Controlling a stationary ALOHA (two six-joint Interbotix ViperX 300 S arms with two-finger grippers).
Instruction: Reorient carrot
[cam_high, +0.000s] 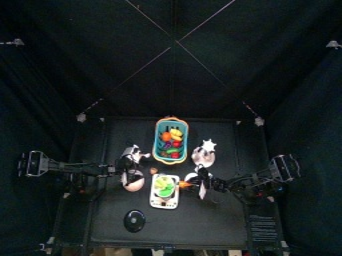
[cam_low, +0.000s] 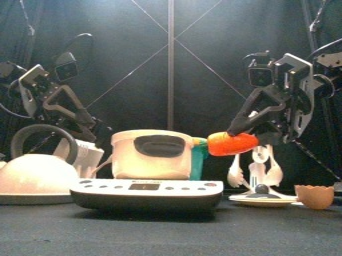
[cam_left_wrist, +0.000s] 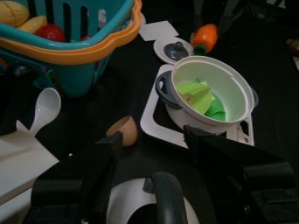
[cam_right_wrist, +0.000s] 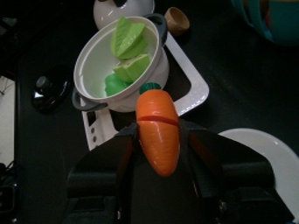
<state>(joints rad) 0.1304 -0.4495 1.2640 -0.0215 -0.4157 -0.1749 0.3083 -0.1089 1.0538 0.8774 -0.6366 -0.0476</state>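
Though half sunk between its jaws, carrot (cam_right_wrist: 156, 131) pinched in right gripper (cam_right_wrist: 158, 162); left gripper open and empty.

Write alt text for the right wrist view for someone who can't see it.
The right gripper holds a small orange tapered toy carrot between its black fingers, green stem end pointing away. Beyond it, a white pot holding green pieces sits on a white toy cooktop.
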